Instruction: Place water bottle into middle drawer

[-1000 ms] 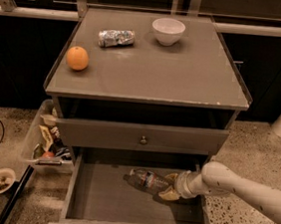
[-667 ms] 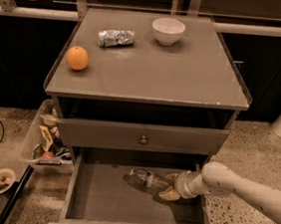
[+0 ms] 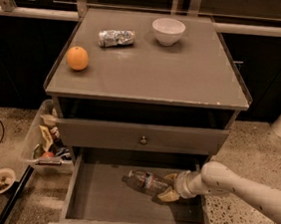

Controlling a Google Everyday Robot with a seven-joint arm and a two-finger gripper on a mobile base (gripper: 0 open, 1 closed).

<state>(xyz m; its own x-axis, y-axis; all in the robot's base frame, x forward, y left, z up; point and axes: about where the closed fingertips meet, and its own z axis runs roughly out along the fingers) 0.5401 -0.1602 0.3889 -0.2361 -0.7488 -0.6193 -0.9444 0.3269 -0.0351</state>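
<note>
The water bottle (image 3: 145, 180) is a small clear bottle with a red-and-dark label. It lies on its side inside the open middle drawer (image 3: 101, 200), right of the middle, its cap end pointing left. My gripper (image 3: 168, 187) reaches in from the right on a white arm and its fingers are opening at the bottle's right end. The bottle is low over the drawer floor; I cannot tell if it touches it.
On the cabinet top are an orange (image 3: 77, 58), a crumpled silver packet (image 3: 116, 38) and a white bowl (image 3: 168, 31). The drawer front with a knob (image 3: 143, 140) sits above the open drawer. A clear bin of snacks (image 3: 44, 141) stands at left on the floor.
</note>
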